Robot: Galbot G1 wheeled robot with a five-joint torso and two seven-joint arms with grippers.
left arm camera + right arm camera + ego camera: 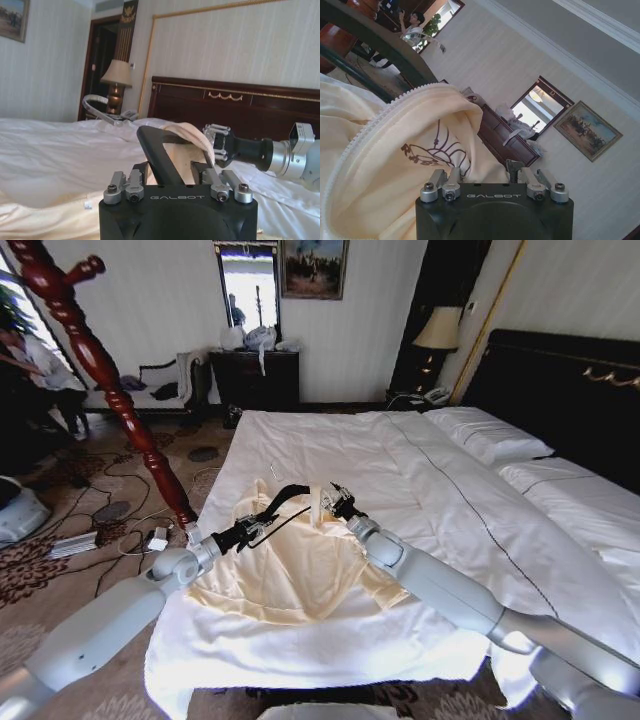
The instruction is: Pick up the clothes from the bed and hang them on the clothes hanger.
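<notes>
The clothes point(300, 575), a cream zip-up garment, lie spread near the foot of the bed point(440, 500), with the collar lifted. My left gripper point(245, 531) is half open around the black clothes hanger point(287, 493), just above the collar. In the left wrist view the clothes hanger point(156, 150) rises from the left gripper point(172, 172), its metal hook point(97, 106) off to one side and a fold of the clothes point(192, 136) draped over its end. My right gripper point(340, 504) is closing on the collar beside the hanger. The right wrist view shows the zipper edge of the clothes point(395, 165) curving to the left of the right gripper point(490, 175).
A tall reddish-brown wooden stand point(100, 370) rises beside the bed on the left. Cables and a power strip point(110, 515) litter the carpet around it. White pillows point(490, 435), a black headboard point(560, 380) and a lamp point(437, 330) are at the far right.
</notes>
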